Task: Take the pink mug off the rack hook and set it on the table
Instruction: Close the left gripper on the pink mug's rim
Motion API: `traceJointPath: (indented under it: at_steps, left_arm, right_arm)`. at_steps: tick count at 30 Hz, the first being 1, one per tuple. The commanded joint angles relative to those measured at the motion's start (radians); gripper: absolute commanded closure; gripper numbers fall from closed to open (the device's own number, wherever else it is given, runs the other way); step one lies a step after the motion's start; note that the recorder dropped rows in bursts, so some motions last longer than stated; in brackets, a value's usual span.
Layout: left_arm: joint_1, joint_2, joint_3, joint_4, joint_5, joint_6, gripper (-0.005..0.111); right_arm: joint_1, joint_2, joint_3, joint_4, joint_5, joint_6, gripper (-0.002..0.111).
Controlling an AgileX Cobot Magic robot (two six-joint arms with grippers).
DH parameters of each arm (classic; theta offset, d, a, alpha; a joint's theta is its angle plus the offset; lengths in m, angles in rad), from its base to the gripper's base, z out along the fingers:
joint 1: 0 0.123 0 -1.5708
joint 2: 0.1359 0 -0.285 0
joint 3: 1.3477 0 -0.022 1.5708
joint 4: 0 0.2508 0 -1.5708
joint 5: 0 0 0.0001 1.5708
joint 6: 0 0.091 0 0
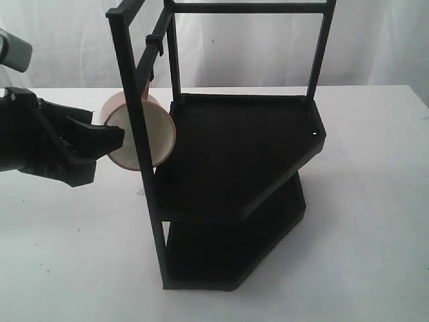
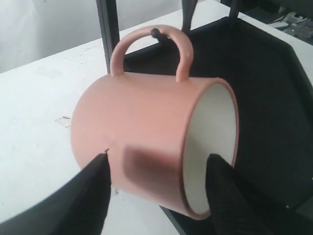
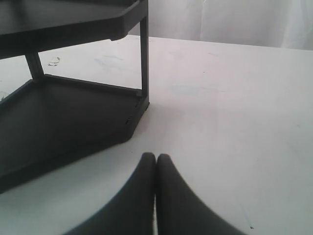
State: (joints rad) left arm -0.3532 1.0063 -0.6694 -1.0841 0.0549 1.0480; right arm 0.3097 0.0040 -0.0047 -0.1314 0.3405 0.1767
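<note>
Left wrist view alone shows the rack hook (image 2: 155,33) through the pink mug (image 2: 142,127) handle, left tool (image 2: 157,161) wide.

**Tight ahead, open behind**

Just ahead of my left pincer (image 2: 156,169), the mug (image 2: 146,132) blocks the way. Beyond it stand the rack post (image 2: 108,34), the hook (image 2: 155,33) through its handle, and the shelf (image 2: 274,98). Below and behind, the table (image 2: 34,112) leaves room.
</note>
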Motion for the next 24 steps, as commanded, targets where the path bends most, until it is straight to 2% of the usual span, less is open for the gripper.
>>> traceJointPath:
  at_steps: [1, 11, 24]
  left_arm:
    - [-0.02, 0.024, 0.0, -0.022, -0.07, 0.007, 0.046]
    - [-0.02, 0.03, 0.0, 0.018, -0.212, 0.007, 0.046]
    - [-0.02, 0.104, -0.041, 0.042, -0.198, -0.002, 0.046]
  right_arm:
    - [-0.003, -0.004, 0.005, 0.001, -0.004, 0.004, 0.108]
    - [-0.003, -0.004, 0.005, 0.001, -0.004, 0.004, 0.108]
    - [-0.003, -0.004, 0.005, 0.003, -0.004, 0.021, 0.108]
